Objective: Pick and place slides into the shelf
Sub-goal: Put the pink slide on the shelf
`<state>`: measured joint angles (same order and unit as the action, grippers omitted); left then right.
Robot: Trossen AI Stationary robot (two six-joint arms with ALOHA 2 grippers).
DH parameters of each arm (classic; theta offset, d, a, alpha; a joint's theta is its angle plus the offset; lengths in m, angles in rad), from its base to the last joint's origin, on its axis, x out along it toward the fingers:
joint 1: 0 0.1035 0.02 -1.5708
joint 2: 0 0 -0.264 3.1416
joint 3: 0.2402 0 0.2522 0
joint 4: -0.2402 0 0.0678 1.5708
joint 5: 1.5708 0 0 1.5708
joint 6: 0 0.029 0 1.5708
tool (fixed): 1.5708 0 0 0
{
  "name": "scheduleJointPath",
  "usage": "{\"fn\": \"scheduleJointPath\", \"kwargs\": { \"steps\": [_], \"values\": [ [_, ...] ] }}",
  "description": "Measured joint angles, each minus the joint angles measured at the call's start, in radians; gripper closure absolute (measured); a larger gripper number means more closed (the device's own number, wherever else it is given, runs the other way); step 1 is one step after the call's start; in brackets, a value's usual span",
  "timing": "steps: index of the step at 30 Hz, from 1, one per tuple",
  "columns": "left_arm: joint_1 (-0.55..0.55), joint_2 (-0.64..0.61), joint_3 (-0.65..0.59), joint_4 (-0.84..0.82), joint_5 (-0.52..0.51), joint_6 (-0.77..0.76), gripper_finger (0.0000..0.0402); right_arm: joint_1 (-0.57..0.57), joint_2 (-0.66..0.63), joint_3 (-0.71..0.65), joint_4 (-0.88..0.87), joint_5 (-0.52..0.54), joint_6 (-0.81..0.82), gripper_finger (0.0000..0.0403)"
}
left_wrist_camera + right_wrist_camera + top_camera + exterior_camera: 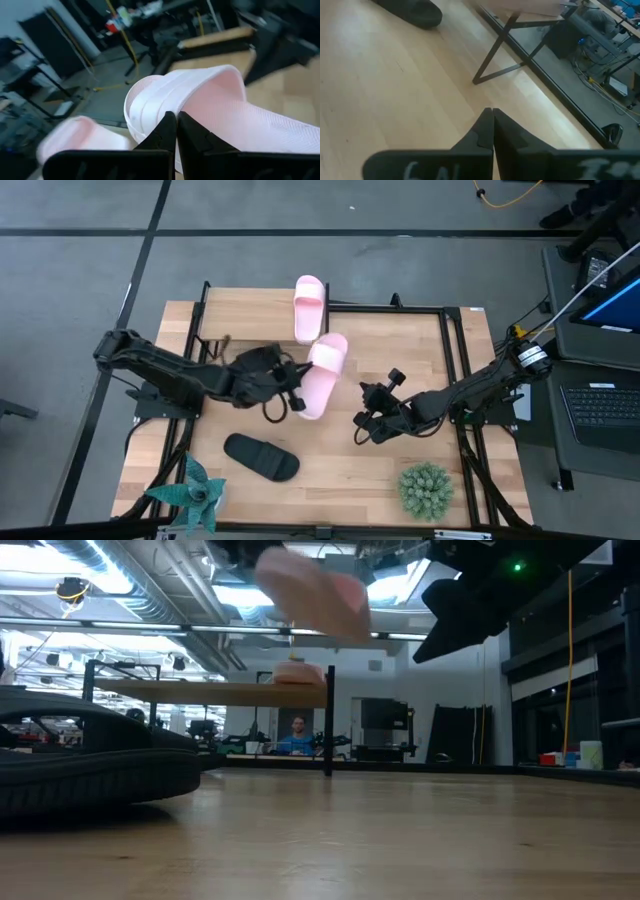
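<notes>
Clearly the left gripper [290, 390] is the one at work; its fingers [167, 132] are pinched tight on the edge of a pink slide [322, 373], holding it clear of the table [340, 470], and in the low view it hangs well above the wood; a grip on the thin rim probably lets the shoe be carried level toward the shelf [245, 315], which stands at the table's far side; the other pink slide [309, 308] already lies on the shelf's right end, so the free room is to its left; a black slide [261, 457] waits on the table near the front, by a small plant [192, 492]; the right gripper [368, 423] hovers well above bare wood with its fingers [485, 135] closed on nothing, likely kept aside so it does not cross the left arm's path
</notes>
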<state>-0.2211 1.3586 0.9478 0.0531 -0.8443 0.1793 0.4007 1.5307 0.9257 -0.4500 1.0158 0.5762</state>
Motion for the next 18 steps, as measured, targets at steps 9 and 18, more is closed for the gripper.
{"fn": "scheduleJointPath", "kwargs": {
  "steps": [9,18],
  "values": [
    [0.005,-0.155,0.001,-0.009,-0.213,0.126,0.0401,-0.001,0.003,0.0,0.0,-0.007,0.0,0.0399],
    [0.127,-0.185,0.001,-0.205,-0.196,0.027,0.0401,-0.036,0.005,-0.077,0.096,-0.058,-0.004,0.0401]
  ]
}}
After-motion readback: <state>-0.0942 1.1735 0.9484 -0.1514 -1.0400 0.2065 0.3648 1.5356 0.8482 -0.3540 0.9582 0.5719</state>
